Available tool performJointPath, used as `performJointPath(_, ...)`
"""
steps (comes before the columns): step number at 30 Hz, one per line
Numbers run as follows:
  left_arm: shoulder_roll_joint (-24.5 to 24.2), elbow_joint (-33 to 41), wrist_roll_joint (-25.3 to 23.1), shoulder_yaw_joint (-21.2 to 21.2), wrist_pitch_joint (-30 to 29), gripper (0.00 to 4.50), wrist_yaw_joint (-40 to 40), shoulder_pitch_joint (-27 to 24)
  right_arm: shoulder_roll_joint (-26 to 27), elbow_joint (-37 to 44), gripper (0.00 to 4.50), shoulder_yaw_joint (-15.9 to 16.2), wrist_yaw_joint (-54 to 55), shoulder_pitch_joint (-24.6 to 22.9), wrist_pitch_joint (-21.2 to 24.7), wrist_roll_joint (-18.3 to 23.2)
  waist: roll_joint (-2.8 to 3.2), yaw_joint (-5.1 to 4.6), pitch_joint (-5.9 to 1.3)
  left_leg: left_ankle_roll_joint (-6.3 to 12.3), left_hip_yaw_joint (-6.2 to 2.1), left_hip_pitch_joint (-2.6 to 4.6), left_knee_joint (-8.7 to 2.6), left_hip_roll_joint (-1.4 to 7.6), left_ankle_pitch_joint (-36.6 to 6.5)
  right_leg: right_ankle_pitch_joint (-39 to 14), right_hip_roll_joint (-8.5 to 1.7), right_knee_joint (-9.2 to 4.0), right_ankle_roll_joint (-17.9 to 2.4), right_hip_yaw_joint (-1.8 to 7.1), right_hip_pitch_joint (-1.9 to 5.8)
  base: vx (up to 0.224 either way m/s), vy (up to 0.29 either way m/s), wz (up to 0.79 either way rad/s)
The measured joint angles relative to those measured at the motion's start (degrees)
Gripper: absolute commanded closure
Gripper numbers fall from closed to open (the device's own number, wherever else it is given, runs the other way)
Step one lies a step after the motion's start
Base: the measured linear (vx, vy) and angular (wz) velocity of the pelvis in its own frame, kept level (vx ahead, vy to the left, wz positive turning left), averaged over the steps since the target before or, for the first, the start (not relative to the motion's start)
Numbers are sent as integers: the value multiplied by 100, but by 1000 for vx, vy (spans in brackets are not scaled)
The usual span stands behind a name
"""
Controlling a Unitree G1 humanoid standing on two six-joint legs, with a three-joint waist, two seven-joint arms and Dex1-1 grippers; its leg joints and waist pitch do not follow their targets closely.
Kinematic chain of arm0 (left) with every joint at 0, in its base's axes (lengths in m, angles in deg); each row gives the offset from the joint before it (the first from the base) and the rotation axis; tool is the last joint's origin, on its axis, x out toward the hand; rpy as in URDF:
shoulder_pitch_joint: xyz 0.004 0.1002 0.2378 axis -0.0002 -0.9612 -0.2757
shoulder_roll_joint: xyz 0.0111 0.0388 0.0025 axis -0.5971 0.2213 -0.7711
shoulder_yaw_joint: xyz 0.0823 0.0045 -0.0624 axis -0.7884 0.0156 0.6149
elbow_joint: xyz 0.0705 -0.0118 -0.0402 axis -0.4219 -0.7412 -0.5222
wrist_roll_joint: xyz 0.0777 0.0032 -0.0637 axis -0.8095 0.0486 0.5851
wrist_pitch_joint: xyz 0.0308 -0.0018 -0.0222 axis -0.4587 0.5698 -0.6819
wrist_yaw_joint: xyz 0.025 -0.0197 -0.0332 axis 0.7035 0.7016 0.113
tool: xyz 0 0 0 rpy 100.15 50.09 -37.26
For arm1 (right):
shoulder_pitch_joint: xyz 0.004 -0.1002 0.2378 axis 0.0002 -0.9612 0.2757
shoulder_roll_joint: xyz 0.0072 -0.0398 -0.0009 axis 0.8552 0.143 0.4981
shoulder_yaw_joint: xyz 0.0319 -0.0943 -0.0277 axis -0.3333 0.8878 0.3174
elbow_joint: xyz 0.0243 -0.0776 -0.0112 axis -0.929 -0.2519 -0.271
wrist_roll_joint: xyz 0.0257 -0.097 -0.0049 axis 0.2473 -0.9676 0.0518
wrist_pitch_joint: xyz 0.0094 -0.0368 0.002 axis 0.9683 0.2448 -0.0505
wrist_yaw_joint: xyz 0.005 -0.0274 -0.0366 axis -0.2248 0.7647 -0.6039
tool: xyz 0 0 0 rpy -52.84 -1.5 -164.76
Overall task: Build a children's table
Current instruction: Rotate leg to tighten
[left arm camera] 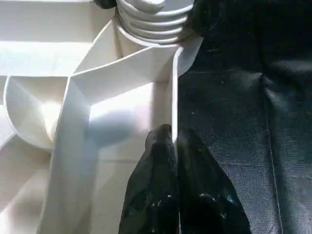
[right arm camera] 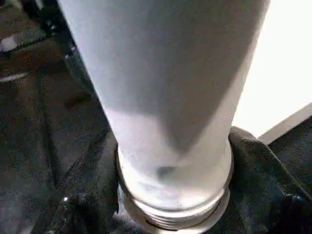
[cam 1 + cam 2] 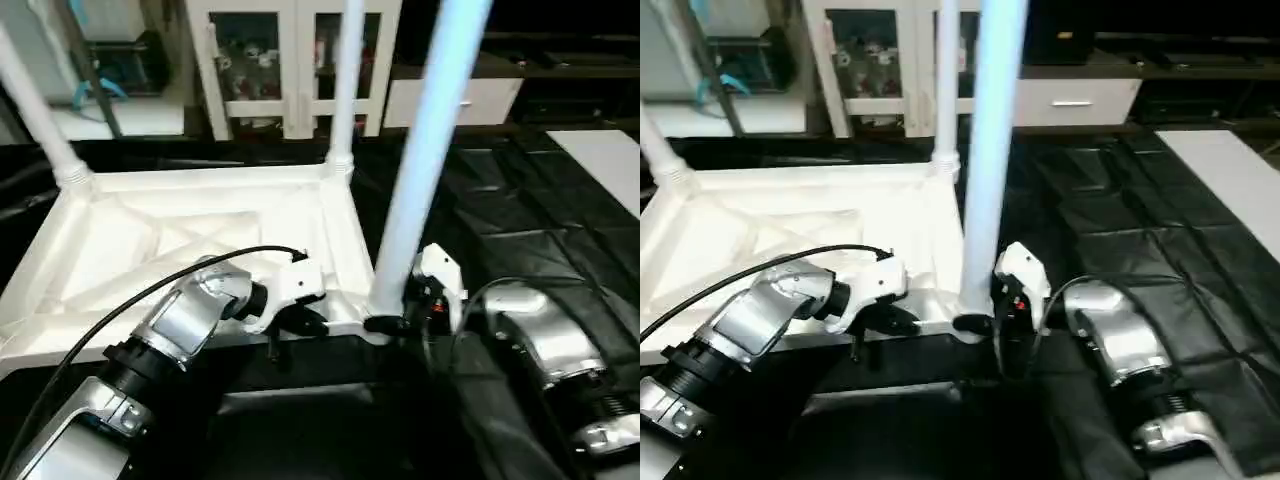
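The white table top lies upside down on a black mat, ribbed underside facing up. Three white legs stand in its corner sockets: one at the far left, one at the far right corner, and a near one rising at the near right corner. My left gripper is shut on the top's near rim, just left of that corner; in the left wrist view its fingertips pinch the thin rim wall. My right gripper is shut around the near leg's base, with a black finger on each side of it.
The black padded mat spreads to the right of the table top. A flat white panel lies at the far right. A white cabinet with glass doors stands behind. A black cable arcs over my left forearm.
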Motion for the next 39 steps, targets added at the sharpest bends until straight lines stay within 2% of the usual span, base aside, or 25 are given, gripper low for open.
performJointPath(5,413,-421,-76,234,-96,450,-620,110,561,-255,177,-389,1190,-38,4,9,2,-63,0,-8,-4,17,-3,-1,5,-12,-1,-12,21,-1,-1,0,0,0)
performJointPath(10,885,-825,-53,523,-130,450,-1200,163,890,-343,178,-563,2174,-37,-34,-139,2,-71,-3,-8,-7,21,-4,-4,5,-14,-2,-52,25,-4,-1,0,0,0)
performJointPath(12,1146,-1144,-50,639,-117,450,-1585,298,1155,-432,178,-743,2816,1,-23,-237,-5,-69,-4,-8,-8,21,-9,-4,5,-14,-2,-75,24,-7,1,0,0,0)
performJointPath(17,1676,-1856,-121,773,55,450,-2597,638,1744,-908,178,-1049,4515,394,-6,-446,-1,-62,-5,-7,-9,18,-15,-20,5,-15,-9,-126,26,-5,-6,0,0,0)
performJointPath(24,2021,-2407,-214,915,426,450,-3294,846,2273,-1512,178,-1355,6037,889,-127,-556,19,-61,6,-6,-20,1,-55,-44,4,-16,-10,-213,27,-3,-5,0,0,0)
performJointPath(28,2040,-2448,-215,916,477,450,-3344,876,2371,-1639,178,-1405,6395,978,-267,-645,26,-53,2,-5,-18,-9,-70,-55,5,-9,-13,-208,26,11,-1,0,0,0)
performJointPath(34,2015,-2449,-199,916,556,450,-3310,878,2266,-1664,178,-1345,6163,912,-550,-711,56,-37,-3,-6,-17,-9,-109,-53,5,36,-13,-204,36,8,-7,0,0,0)
performJointPath(35,2010,-2404,-199,910,558,450,-3250,859,2210,-1496,122,-1313,6070,788,-565,-715,60,-19,-2,-6,-16,-11,-119,-50,5,39,-12,-204,36,4,-7,0,0,0)
performJointPath(37,1975,-2319,-200,906,558,450,-3191,821,2115,-1237,102,-1204,5963,609,-577,-777,70,-5,-3,-6,-11,-12,-121,-46,6,76,-12,-200,38,5,-8,0,0,0)
performJointPath(39,1821,-2226,-198,912,572,450,-3140,789,2035,-875,88,-1084,5737,430,-516,-799,70,-31,-3,-12,-11,-14,-118,-36,9,128,-7,-198,66,2,-15,0,0,0)
